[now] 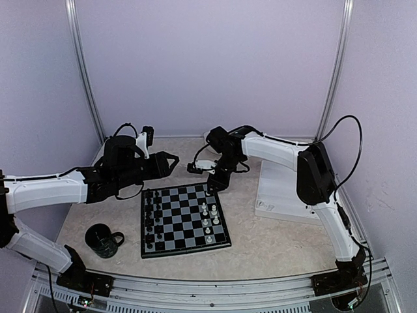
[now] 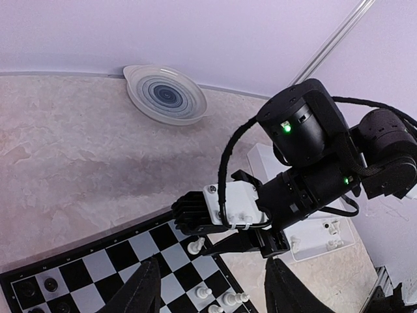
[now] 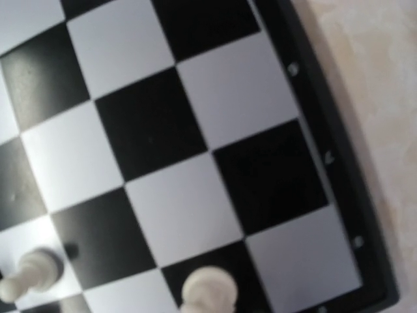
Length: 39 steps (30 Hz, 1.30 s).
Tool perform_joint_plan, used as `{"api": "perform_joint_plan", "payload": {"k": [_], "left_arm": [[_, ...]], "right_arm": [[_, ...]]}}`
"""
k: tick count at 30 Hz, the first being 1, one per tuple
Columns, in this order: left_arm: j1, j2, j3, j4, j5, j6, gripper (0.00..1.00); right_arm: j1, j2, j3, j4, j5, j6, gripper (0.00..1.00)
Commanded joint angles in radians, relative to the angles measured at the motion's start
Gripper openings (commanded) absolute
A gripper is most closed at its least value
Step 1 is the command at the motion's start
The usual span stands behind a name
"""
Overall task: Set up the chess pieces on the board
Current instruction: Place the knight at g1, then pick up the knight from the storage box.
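Observation:
The board (image 1: pixel 174 222) lies at the table's middle. Black chess pieces (image 1: pixel 152 218) stand along its left columns and several white ones (image 1: pixel 210 216) along its right. My right gripper (image 1: pixel 210 188) hangs over the board's far right corner. In the left wrist view it (image 2: pixel 203 240) is partly open just above a small white piece (image 2: pixel 195 246) standing on a square. That piece shows at the bottom of the right wrist view (image 3: pixel 208 291); the fingers are out of that view. My left gripper (image 1: pixel 172 163) is open and empty above the board's far left edge, its fingers (image 2: pixel 146 287) half spread.
A white compartment tray (image 1: pixel 287 189) lies right of the board and still holds small white pieces (image 2: pixel 332 228). A black mug (image 1: pixel 103 240) stands at the near left. A ribbed plate (image 2: pixel 165 95) lies by the back wall. Walls enclose three sides.

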Motion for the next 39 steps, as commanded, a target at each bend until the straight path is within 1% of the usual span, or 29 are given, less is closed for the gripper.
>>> {"api": "perform_joint_plan", "payload": {"k": [1, 3, 6, 9, 13, 17, 19, 23, 26, 29, 31, 35, 39], "left_arm": [[0.006, -0.011, 0.004, -0.016, 0.018, 0.008, 0.55], [0.005, -0.01, 0.014, -0.019, 0.026, 0.016, 0.55], [-0.002, 0.01, 0.047, -0.028, 0.042, 0.027, 0.55], [-0.029, 0.051, 0.092, -0.031, 0.053, 0.048, 0.55], [-0.084, 0.129, 0.178, -0.036, 0.053, 0.09, 0.55], [-0.126, 0.227, 0.281, -0.064, 0.057, 0.112, 0.54], [-0.141, 0.283, 0.336, -0.081, 0.084, 0.114, 0.54], [-0.168, 0.367, 0.417, -0.102, 0.1, 0.121, 0.54], [-0.177, 0.412, 0.46, -0.103, 0.114, 0.118, 0.54], [-0.178, 0.445, 0.492, -0.109, 0.133, 0.106, 0.54], [-0.178, 0.455, 0.506, -0.116, 0.14, 0.101, 0.54], [-0.178, 0.445, 0.502, -0.131, 0.13, 0.089, 0.54], [-0.18, 0.4, 0.462, -0.136, 0.104, 0.081, 0.54]], "right_arm": [[-0.022, -0.166, -0.139, 0.054, -0.018, 0.008, 0.3], [-0.052, -0.282, -0.272, 0.128, -0.026, 0.023, 0.32], [-0.118, -0.442, -0.443, 0.193, -0.05, 0.02, 0.32], [-0.195, -0.578, -0.606, 0.221, -0.052, -0.001, 0.31], [-0.316, -0.722, -0.827, 0.233, -0.05, -0.024, 0.27], [-0.456, -0.841, -0.976, 0.227, -0.05, -0.047, 0.24], [-0.523, -0.883, -1.035, 0.215, -0.036, -0.069, 0.22], [-0.623, -0.953, -1.149, 0.211, -0.012, -0.131, 0.21], [-0.626, -0.985, -1.215, 0.233, -0.042, -0.213, 0.24], [-0.613, -0.958, -1.215, 0.221, -0.175, -0.276, 0.26], [-0.582, -0.919, -1.209, 0.233, -0.225, -0.301, 0.27], [-0.491, -0.826, -1.201, 0.29, -0.182, -0.334, 0.27], [-0.439, -0.751, -1.183, 0.354, -0.105, -0.352, 0.27]]}}
